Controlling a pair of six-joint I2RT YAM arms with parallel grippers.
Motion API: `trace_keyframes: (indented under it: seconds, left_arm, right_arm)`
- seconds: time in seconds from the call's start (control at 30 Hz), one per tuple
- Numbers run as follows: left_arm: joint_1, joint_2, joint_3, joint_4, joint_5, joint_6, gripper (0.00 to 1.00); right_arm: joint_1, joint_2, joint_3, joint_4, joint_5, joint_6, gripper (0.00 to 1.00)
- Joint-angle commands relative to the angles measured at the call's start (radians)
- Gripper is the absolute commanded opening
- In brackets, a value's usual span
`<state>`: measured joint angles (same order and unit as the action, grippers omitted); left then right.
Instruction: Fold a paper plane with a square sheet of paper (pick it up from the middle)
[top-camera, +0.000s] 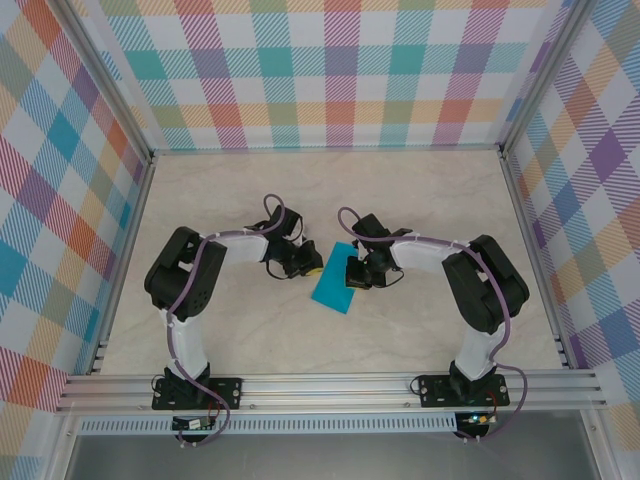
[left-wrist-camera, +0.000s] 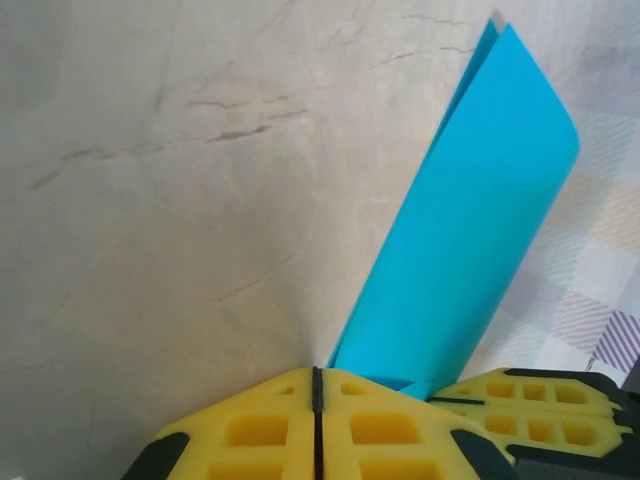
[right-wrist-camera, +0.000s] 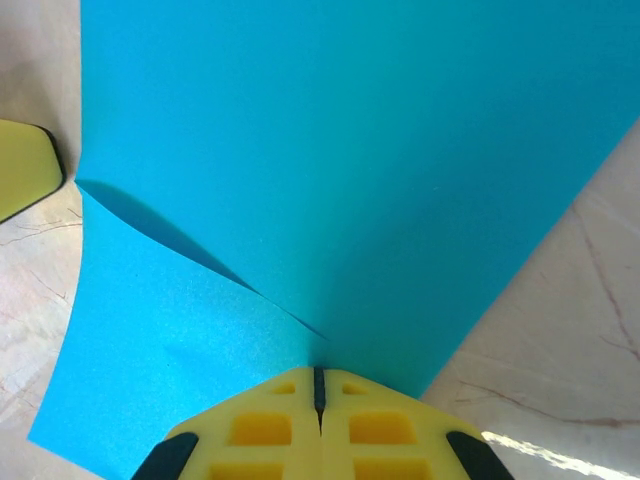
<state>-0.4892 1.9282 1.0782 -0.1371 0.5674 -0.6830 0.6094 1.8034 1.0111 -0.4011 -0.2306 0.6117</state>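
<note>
The square sheet of paper (top-camera: 333, 288) is teal-blue and folded over into a narrow double layer between the two grippers at mid-table. My right gripper (right-wrist-camera: 319, 375) is shut on the sheet's (right-wrist-camera: 330, 170) near edge, where two layers meet at the jaw seam. In the top view the right gripper (top-camera: 356, 272) sits at the paper's right edge. My left gripper (left-wrist-camera: 317, 375) is shut, fingers pressed together with nothing visible between them. The paper (left-wrist-camera: 470, 230) rises just to the right of its tip. The left gripper (top-camera: 303, 263) is at the paper's left edge.
The pale marbled tabletop (top-camera: 420, 200) is bounded by plaid walls (top-camera: 330, 70) and metal rails (top-camera: 330, 385). In the left wrist view the right gripper's yellow fingers (left-wrist-camera: 540, 405) lie close at the lower right. A left finger (right-wrist-camera: 25, 165) shows at the right wrist view's left edge.
</note>
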Motion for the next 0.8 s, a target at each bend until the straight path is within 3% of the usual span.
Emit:
trace_keyframes:
  seconds: [0.0, 0.4, 0.77]
  left_arm:
    - [-0.014, -0.091, -0.006, 0.011, 0.043, 0.017, 0.08]
    - [-0.097, -0.014, 0.012, 0.024, 0.072, 0.028, 0.07]
    - [-0.098, 0.028, -0.012, -0.068, -0.03, 0.063, 0.03]
  right_arm:
    - [0.006, 0.083, -0.071, -0.029, 0.084, -0.023, 0.02]
    - [0.006, 0.075, -0.069, -0.019, 0.067, -0.017, 0.01]
    - [0.007, -0.01, -0.002, 0.009, -0.021, -0.054, 0.0]
